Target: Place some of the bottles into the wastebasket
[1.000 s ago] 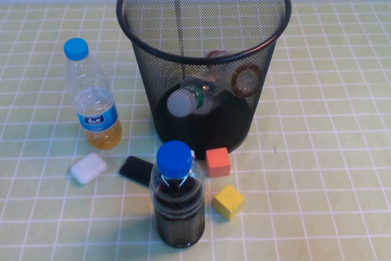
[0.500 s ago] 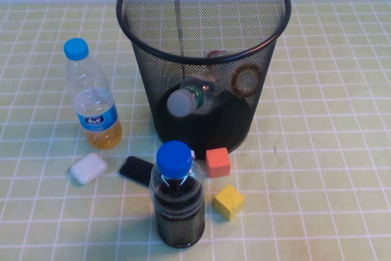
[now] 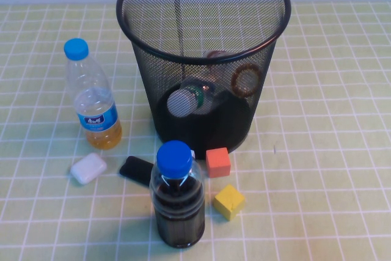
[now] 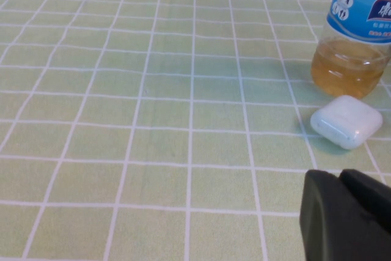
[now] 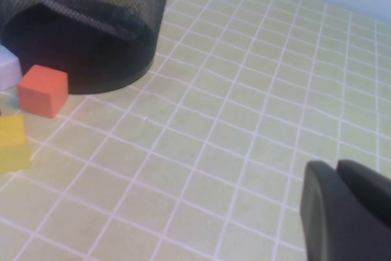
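Note:
The black wire-mesh wastebasket (image 3: 201,59) stands at the back middle of the table. Inside it, the white-capped bottle with the green-and-white label (image 3: 185,101) lies on the bottom. A smaller amber round shape (image 3: 247,80) rests against the inner wall beside it. Neither gripper shows in the high view. My left gripper (image 4: 339,176) is shut and empty, low over the cloth near the white case. My right gripper (image 5: 337,166) is shut and empty, over bare cloth to the right of the wastebasket (image 5: 91,35).
A tall blue-capped bottle (image 3: 91,99) stands left of the basket, also in the left wrist view (image 4: 360,35). A fat blue-capped dark bottle (image 3: 177,197) stands in front. A white case (image 3: 88,168), black item (image 3: 135,169), orange cube (image 3: 218,162) and yellow cube (image 3: 228,202) lie nearby.

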